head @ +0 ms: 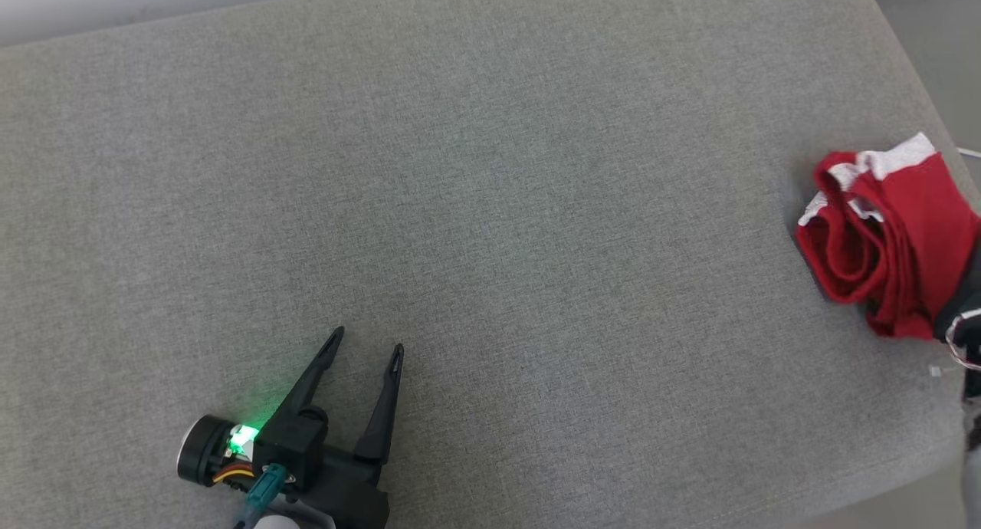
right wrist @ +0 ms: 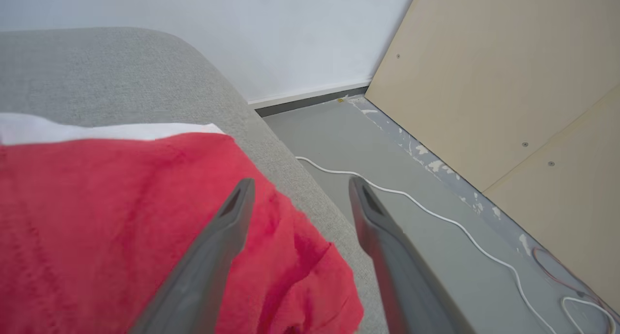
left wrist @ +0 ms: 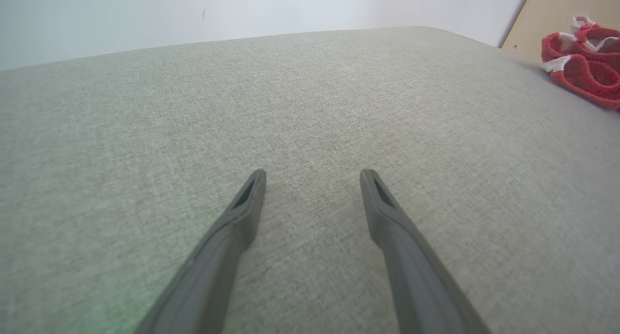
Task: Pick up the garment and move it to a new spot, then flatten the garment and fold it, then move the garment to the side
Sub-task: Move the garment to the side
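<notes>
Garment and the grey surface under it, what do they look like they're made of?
Garment: red with white trim, probably a soft knit or terry cloth, matte; its surface looks fuzzy and it lies in soft rolls. Grey surface: likely woven upholstery over padding, matte; fine flecked weave, rounded edge.

The robot's left gripper (head: 367, 342) sits at the lower left of the head view. Its two long dark fingers (head: 306, 383) are spread in a V and point up and slightly right, and a green light (head: 244, 437) glows at the wrist. Seen from the left wrist, that gripper (left wrist: 314, 174) stands wide apart. In the right wrist view the right gripper (right wrist: 301, 181) likewise shows its fingers (right wrist: 213, 247) parted. A dark part of the right arm (head: 967, 299) is at the head view's right edge.
</notes>
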Motion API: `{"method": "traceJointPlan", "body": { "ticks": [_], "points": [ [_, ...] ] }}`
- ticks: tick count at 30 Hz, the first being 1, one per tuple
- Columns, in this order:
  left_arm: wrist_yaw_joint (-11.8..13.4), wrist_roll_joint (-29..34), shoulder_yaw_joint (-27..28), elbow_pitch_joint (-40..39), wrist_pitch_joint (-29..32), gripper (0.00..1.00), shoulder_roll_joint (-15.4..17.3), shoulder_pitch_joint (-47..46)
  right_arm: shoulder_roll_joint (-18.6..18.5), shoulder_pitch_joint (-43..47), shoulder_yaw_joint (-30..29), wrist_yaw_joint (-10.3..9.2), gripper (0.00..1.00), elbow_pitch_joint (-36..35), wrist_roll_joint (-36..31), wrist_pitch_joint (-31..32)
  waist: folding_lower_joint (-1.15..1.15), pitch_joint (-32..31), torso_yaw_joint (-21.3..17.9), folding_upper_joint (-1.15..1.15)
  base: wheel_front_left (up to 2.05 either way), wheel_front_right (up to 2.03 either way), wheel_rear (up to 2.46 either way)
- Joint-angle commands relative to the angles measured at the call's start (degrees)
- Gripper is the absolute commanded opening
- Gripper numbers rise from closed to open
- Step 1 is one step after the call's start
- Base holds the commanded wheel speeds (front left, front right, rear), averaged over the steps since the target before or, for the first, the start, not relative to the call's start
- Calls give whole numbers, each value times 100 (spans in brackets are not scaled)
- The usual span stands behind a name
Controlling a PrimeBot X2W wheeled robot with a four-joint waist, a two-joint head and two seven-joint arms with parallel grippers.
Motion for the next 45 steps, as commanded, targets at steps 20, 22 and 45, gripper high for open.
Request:
{"method": "traceJointPlan", "body": {
  "ticks": [20, 22, 45],
  "points": [
    [228, -264, 773, 85, -11, 100, -146, 602, 1422, 1424, 2836, -13, 100, -2458, 2045, -14, 0, -995, 390, 0, 0, 0, 0],
    [242, -293, 921, 98, -11, 100, -148, 680, 1423, 1593, 3011, -13, 100, -2495, 2124, -14, 0, -1100, 470, 0, 0, 0, 0],
    [216, -341, 1707, 154, -11, 100, -256, 1471, 1699, 3092, 3873, -13, 100, -2862, 2231, -15, 0, -2124, 1165, 0, 0, 0, 0]
  ]
}}
